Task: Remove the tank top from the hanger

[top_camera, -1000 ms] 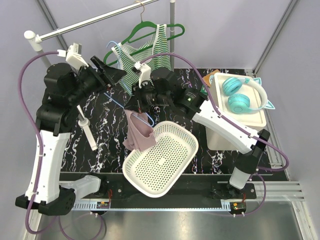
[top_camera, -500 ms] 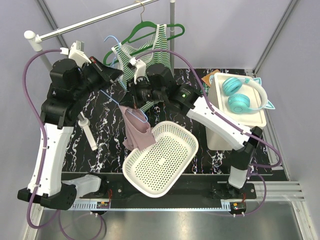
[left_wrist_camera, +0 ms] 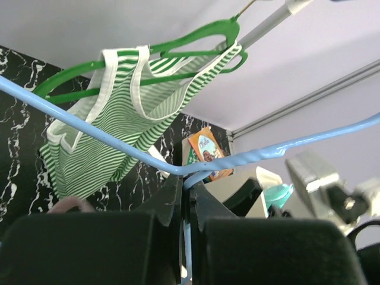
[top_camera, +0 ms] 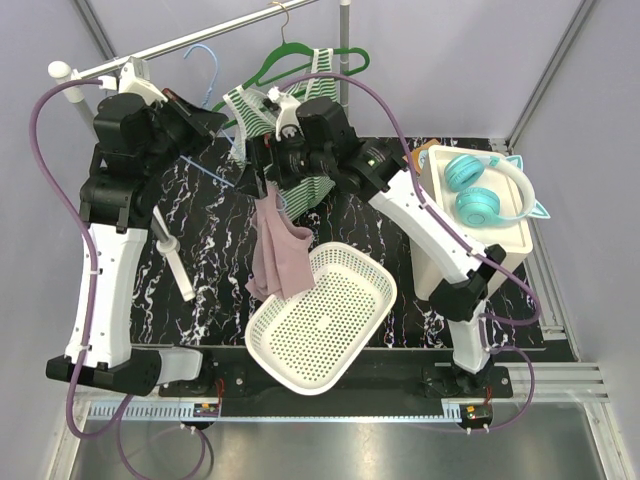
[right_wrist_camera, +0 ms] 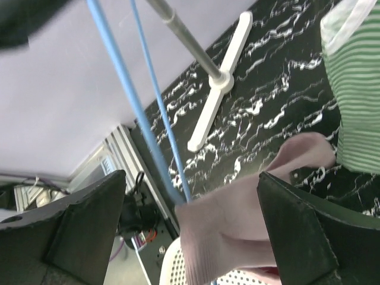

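My black marbled table (top_camera: 210,280) carries 1 white perforated basket (top_camera: 262,335) at its near edge, 1 white bin (top_camera: 440,275) on my right and the rack's white foot (top_camera: 172,255) on my left

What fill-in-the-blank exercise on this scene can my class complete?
The thin hanger clamped in the left gripper is ___. The thick hanger carrying the striped top is ___. The tank top hanging beside the white basket is ___.
Missing words: blue; green; pink.
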You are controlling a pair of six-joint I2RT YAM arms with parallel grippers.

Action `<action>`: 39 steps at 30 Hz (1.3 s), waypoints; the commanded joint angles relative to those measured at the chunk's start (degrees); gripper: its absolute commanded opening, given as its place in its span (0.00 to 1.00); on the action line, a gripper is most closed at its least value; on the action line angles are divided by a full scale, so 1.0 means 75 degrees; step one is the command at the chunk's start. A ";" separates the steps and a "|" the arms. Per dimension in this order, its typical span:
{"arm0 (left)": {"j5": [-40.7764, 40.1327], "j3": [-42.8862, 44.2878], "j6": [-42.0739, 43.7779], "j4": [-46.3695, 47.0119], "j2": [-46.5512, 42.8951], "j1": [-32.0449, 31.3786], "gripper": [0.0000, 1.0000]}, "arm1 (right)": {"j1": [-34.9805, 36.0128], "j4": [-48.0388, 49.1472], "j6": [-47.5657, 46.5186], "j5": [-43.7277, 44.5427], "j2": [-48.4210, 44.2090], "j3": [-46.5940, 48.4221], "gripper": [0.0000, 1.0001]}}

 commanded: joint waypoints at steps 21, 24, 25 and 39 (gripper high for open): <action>-0.0594 0.0798 -0.0532 0.0677 -0.0163 0.0668 0.00 | 0.0022 0.1895 -0.1748 -0.0240 -0.2842 -0.4123 1.00; -0.0524 0.0833 -0.0626 0.0688 -0.0234 0.0692 0.00 | 0.0022 0.2918 -0.1666 0.0194 -0.3207 -0.5320 1.00; -0.0524 0.0845 -0.0684 0.0677 -0.0246 0.0692 0.00 | 0.0022 0.3141 -0.1608 0.0206 -0.3242 -0.5520 1.00; -0.0219 0.0892 -0.0837 0.0642 -0.0351 0.0809 0.00 | 0.0022 0.4994 -0.1432 -0.0391 -0.2656 -0.6318 0.95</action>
